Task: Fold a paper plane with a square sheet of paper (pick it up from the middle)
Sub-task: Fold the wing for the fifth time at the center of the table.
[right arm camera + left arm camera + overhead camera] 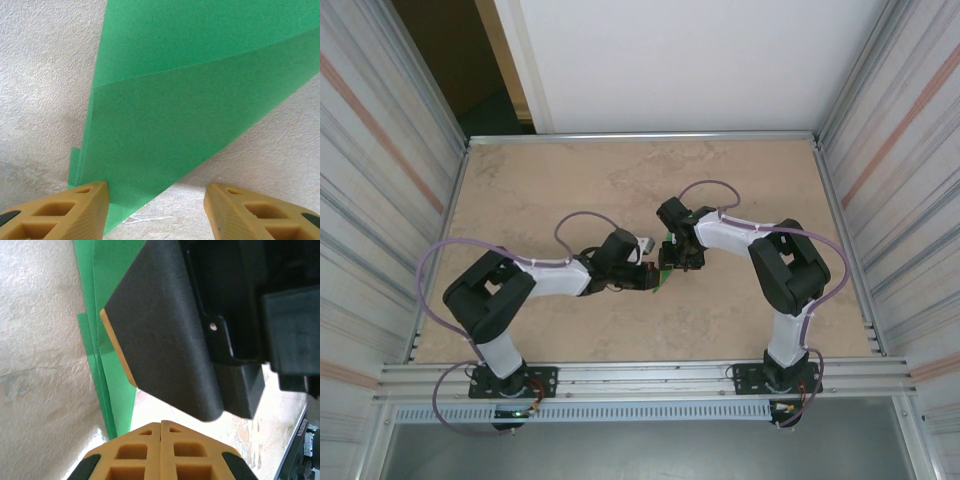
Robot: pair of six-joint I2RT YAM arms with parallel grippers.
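While the left gripper (161,430) sits at the middle of the tabletop (540,190) with its pads pressed flat together, the green sheet of paper (190,100) runs just past its left fingertip. Whether an edge is pinched there I cannot tell, because the paper slips behind that finger. The sheet is already folded into layers, with a crease across it and a narrow stepped edge. From above it shows as a slim green strip between the two wrists, its long axis running roughly from the far edge toward the near edge.

To its right, the right gripper (156,186) has its jaws about half open. The folded corner lies between them, touching one pad, while the other pad is well apart from it over bare tabletop. The paper fans away from these jaws, ahead and toward the open side.

Both arms are at the sheet, but the right one is better placed. In my judgement, closing would bring the free pad across onto the layered edge already against its partner.
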